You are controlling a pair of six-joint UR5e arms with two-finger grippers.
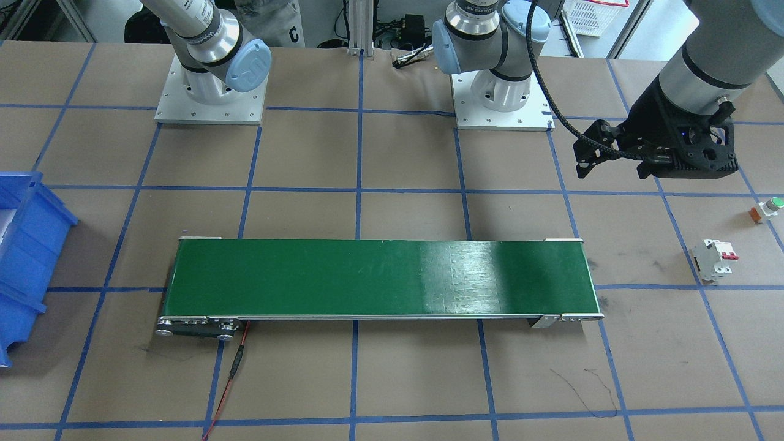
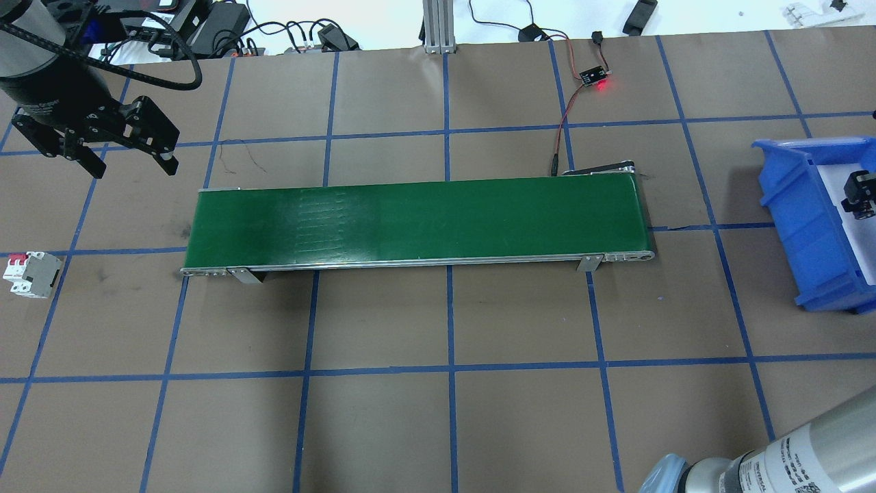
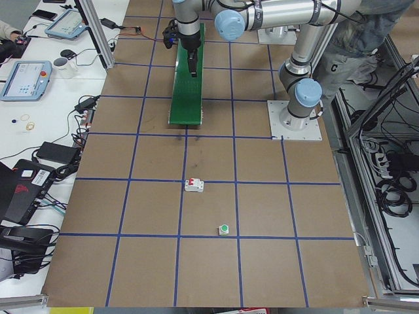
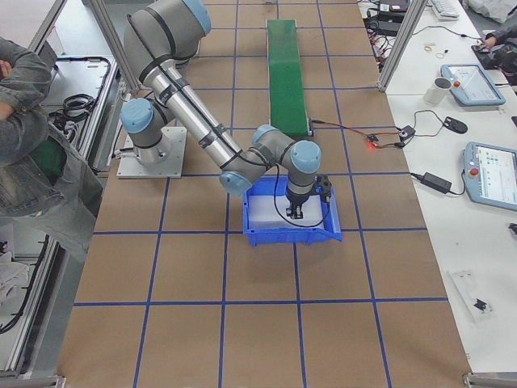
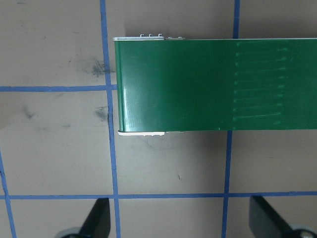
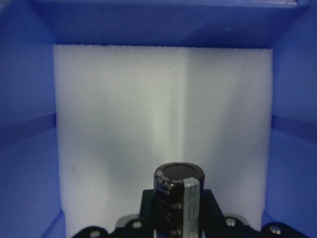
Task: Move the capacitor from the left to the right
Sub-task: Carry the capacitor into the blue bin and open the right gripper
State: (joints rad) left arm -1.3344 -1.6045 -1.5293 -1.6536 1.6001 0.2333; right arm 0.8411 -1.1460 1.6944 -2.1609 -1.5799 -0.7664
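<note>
Capacitor (image 6: 178, 196), a small black cylinder with a pale stripe down its side, lies on its side between the closed jaws of the right gripper (image 4: 296, 210), which clamp its body. The wrist camera looks past its flat dark end onto a white foam pad (image 6: 124, 109); whether the capacitor touches the pad cannot be told. The pad lines the floor of a blue bin (image 6: 29, 99), and the gripper reaches down inside the bin's walls. The bin sits on the table (image 2: 520, 411), a brown surface marked with a blue tape grid, at the robot's right end. A long green conveyor belt (image 2: 417, 222) lies across the middle of the table, apart from the bin. At the other end, the left gripper (image 2: 132, 163) hangs above the table near the belt's left end, its jaws spread wide with only bare table between them. A white breaker (image 2: 31, 274) with red switches and a green-topped push button (image 1: 768, 208) rest on the table near that gripper, apart from each other.
</note>
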